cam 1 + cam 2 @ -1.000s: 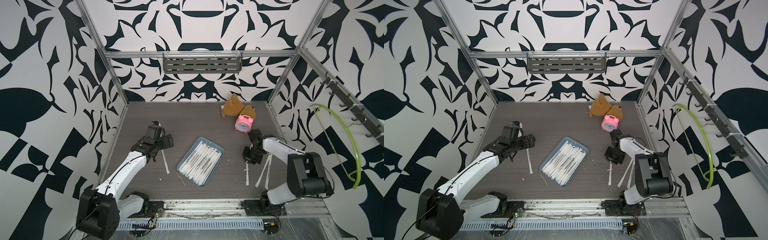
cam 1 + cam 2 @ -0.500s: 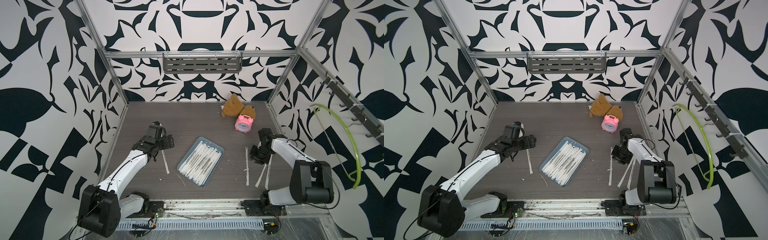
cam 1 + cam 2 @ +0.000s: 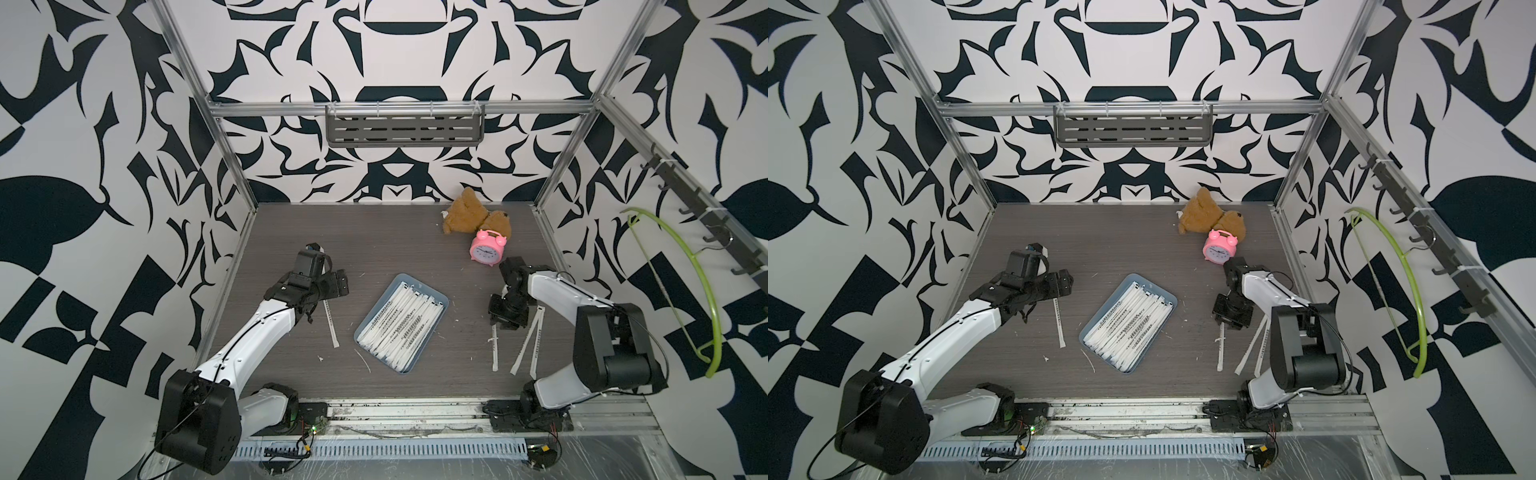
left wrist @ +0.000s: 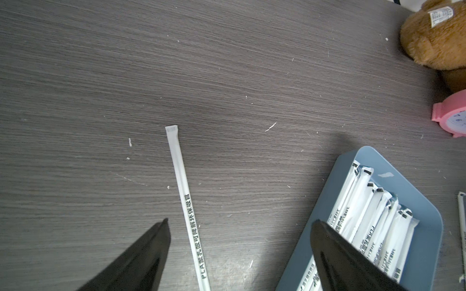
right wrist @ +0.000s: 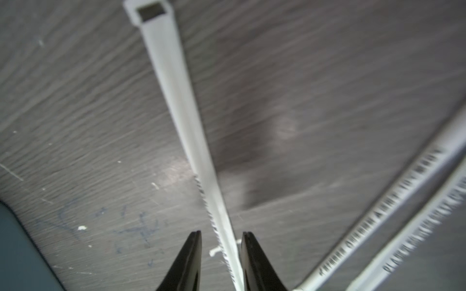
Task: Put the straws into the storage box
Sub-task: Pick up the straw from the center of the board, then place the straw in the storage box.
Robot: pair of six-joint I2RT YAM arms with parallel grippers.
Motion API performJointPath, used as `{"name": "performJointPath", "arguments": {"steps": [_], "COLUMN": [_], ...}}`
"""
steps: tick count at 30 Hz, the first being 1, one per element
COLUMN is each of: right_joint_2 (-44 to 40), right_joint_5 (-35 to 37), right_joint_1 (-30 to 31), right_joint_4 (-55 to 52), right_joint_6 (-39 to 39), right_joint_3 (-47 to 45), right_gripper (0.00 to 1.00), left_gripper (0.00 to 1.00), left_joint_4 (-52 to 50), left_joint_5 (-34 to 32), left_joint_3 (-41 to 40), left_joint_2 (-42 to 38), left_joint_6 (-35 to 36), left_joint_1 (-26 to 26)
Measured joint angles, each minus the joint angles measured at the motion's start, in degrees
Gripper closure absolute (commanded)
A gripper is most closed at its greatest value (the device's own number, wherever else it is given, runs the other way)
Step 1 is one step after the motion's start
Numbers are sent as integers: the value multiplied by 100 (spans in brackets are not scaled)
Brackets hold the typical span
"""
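Observation:
The storage box (image 3: 444, 302) (image 3: 1172, 300) (image 4: 426, 226), a blue-grey tray, lies mid-table with several white wrapped straws (image 3: 399, 324) (image 3: 1127, 324) (image 4: 370, 214) in it. One loose straw (image 3: 331, 324) (image 3: 1059, 322) (image 4: 185, 199) lies left of the box. My left gripper (image 3: 328, 293) (image 4: 239, 223) hovers open over its far end, jaws wide to either side of it. Three more straws lie right of the box. My right gripper (image 3: 505, 320) (image 5: 222, 233) is low and open astride the leftmost one (image 3: 494, 349) (image 5: 181, 108), which runs close along one finger. The other two (image 3: 530, 345) (image 5: 378, 219) lie beside it.
A brown teddy bear (image 3: 465, 212) and a pink alarm clock (image 3: 487, 249) sit at the back right, close behind my right arm. A grey slotted shelf (image 3: 405, 129) hangs on the back wall and a green hanger (image 3: 702, 282) on the right wall. Small white scraps (image 3: 363, 359) dot the table.
My right gripper swung right, then came back left and down over the far end of the leftmost right-hand straw, with its jaws wider than a second ago. The left arm has hardly moved.

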Motion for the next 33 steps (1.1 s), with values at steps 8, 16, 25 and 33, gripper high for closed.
{"name": "performJointPath", "arguments": {"steps": [8, 16, 25, 33], "right_joint_2": [323, -96, -914, 588], "right_joint_5": [35, -13, 702, 1392], "right_joint_1": [46, 634, 3250, 4269], "right_joint_4": [131, -109, -87, 540], "right_joint_6": [-55, 461, 3499, 5523], "right_joint_3": [59, 214, 1484, 2109], "right_gripper": [93, 100, 100, 100], "left_gripper": [6, 5, 5, 5], "left_joint_4": [4, 22, 90, 140], "left_joint_5": [15, 7, 28, 133], "left_joint_3": [-2, -2, -22, -22], "left_joint_2": [33, 76, 155, 236], "left_joint_6": [0, 4, 46, 50], "left_joint_1": [0, 0, 2, 24]}}
